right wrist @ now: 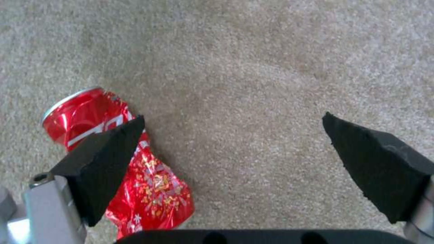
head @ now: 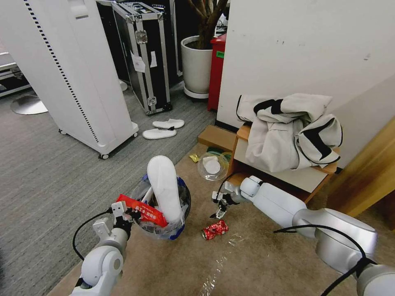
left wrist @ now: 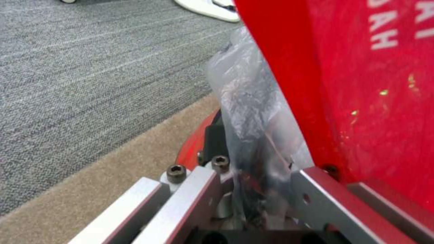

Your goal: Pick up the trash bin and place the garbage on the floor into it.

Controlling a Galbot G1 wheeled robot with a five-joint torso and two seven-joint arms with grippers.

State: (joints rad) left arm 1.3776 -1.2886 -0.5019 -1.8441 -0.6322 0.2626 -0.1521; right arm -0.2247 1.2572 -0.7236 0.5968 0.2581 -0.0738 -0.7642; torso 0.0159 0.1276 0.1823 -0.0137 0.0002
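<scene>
The trash bin [head: 184, 194] stands on the beige floor [head: 255, 263], lined with a crinkled clear bag. A white slipper [head: 164, 187] sticks upright out of it and a red snack wrapper [head: 142, 211] lies across its near rim. My left gripper [head: 123, 213] is shut on that rim; in the left wrist view the bag [left wrist: 249, 112] and the red wrapper [left wrist: 192, 145] sit between its plates [left wrist: 253, 189]. My right gripper [head: 220, 205] hangs open just above a crushed red can [head: 214, 229]; the can [right wrist: 113, 149] lies beside one finger pad [right wrist: 108, 152], outside the gap [right wrist: 233, 117].
A clear round container holding a white tissue [head: 212, 165], a yellow scrap [head: 194, 157] and a brown carton [head: 216, 137] lie beyond the can. Two white slippers [head: 164, 128] rest on grey carpet. A jacket [head: 288, 131] drapes a wooden bench at right; a wheeled white cabinet [head: 82, 82] stands left.
</scene>
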